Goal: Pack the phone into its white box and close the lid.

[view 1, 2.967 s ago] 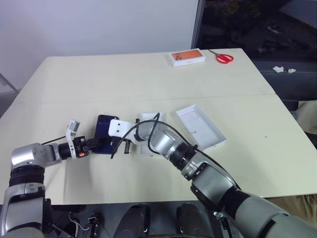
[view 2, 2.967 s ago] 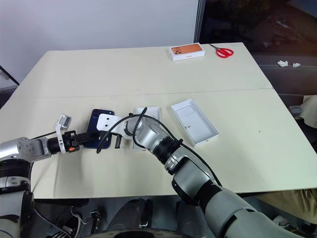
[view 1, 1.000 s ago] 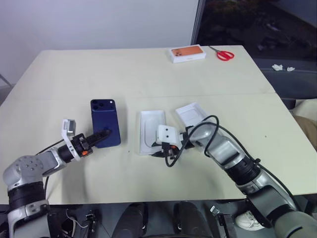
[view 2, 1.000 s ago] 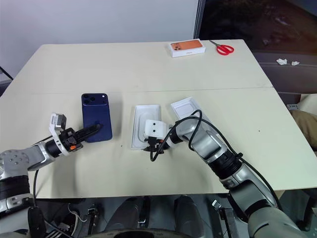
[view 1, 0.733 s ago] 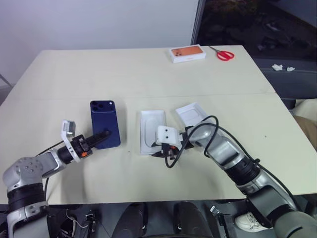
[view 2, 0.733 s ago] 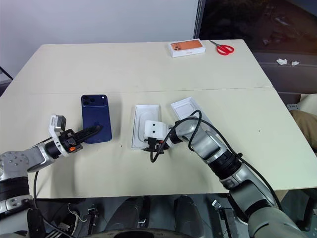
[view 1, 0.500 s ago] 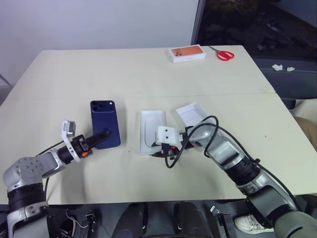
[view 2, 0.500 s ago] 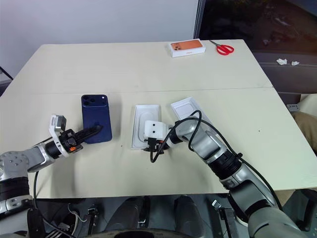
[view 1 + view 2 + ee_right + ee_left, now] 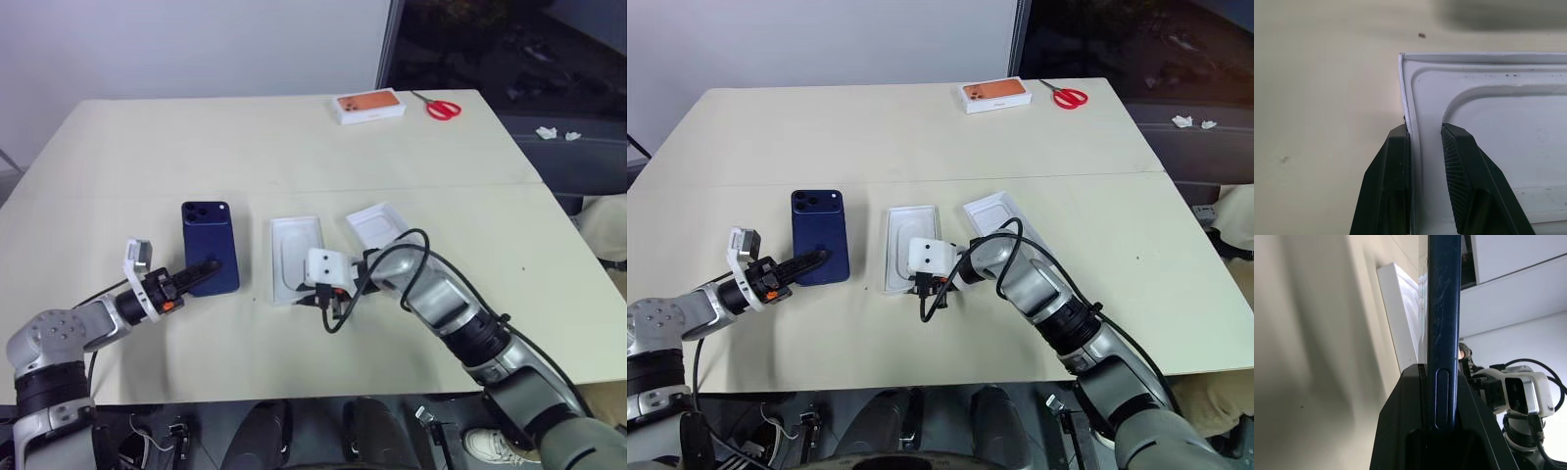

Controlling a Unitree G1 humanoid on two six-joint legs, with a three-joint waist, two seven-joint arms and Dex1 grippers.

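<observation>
Cream table (image 9: 196, 147) with a plain wall behind, nothing fancy. Left of centre: the phone (image 9: 210, 245), back side up, camera cluster at the far end, pinched at its near end by the left gripper (image 9: 206, 266), fingers clamped tight on both faces. Not in any box yet.

Just beside it, a white recessed tray (image 9: 294, 245) with an oval dip, open side up. Looks more like the insert than the box floor; can't tell whether the box itself sits underneath. Right gripper (image 9: 1425, 129) closed down on that tray's near corner rim, one finger outside the wall, one inside. Next over, across a clear gap, the lid (image 9: 382, 223), lying inside-up.

So, judging by all that: early days. Insert probably to be cleared, phone to be laid in, lid to be flipped and seated. None of it done.

Head count: one phone, two open white trays, one orange-topped box (image 9: 371, 107) and one pair of red scissors (image 9: 443, 108) at the far edge.
</observation>
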